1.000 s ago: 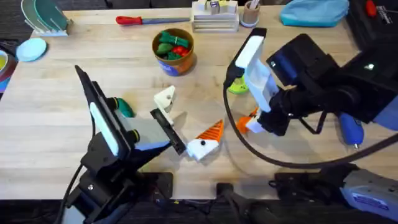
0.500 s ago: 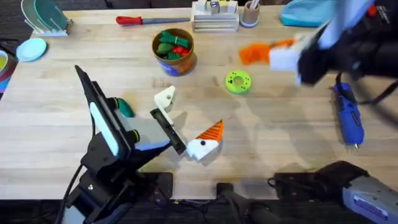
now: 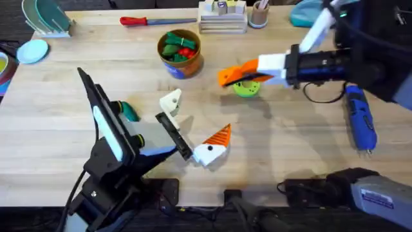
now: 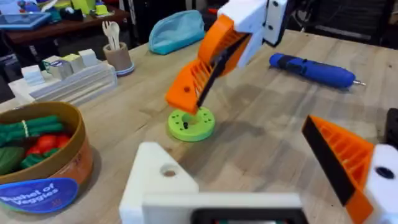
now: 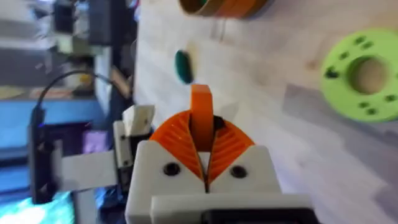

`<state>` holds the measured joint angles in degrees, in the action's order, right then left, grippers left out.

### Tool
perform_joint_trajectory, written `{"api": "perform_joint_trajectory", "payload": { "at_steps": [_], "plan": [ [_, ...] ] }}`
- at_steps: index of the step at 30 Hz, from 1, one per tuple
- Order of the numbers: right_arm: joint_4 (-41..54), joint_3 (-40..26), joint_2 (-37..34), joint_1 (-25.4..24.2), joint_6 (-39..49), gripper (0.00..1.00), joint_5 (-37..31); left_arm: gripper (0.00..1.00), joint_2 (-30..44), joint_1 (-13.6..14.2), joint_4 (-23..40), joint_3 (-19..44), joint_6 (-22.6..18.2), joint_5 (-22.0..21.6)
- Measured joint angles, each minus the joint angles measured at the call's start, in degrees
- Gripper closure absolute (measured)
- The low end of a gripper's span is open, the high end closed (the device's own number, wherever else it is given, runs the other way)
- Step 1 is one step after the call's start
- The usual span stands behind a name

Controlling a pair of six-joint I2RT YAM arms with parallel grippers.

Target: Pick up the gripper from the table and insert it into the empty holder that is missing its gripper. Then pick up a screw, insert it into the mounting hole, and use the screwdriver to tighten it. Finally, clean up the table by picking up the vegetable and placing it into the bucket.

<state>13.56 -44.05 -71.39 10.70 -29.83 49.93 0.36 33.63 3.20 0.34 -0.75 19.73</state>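
The right end effector [image 3: 226, 75] hangs in the upper middle of the overhead frame, just over the green ring-shaped disc [image 3: 246, 86], its orange pads pressed narrow around the gripper [image 5: 201, 116], a small orange wedge pinched between them. The left end effector [image 3: 193, 132] sits at centre, fingers spread wide: one bare white holder [image 3: 171, 101], one finger with an orange tip [image 3: 219, 136]. The bucket [image 3: 179, 54] stands above it, holding toy vegetables. A dark-green vegetable [image 3: 130, 112] lies on the counter [image 3: 51, 129] at left. The blue screwdriver [image 3: 360, 124] lies at right.
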Motion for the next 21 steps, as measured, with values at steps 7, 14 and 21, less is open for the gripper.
{"api": "perform_joint_trajectory", "payload": {
  "at_steps": [7, 14, 21],
  "plan": [
    [-9.34, 0.02, -9.47, 4.13, -5.31, 0.993, 15.03, 0.008, 0.0, 0.0, -0.04, 0.0, 0.02, 0.0],
    [-21.44, 0.02, -15.35, 8.48, -13.41, 0.993, 21.46, 0.008, 0.0, 0.0, -0.04, 0.0, 0.17, 0.0],
    [-25.27, 0.02, -16.0, 12.69, -17.33, 0.993, 23.29, 0.008, 0.0, 0.0, -0.04, 0.0, 0.17, 0.0]
  ]
}}
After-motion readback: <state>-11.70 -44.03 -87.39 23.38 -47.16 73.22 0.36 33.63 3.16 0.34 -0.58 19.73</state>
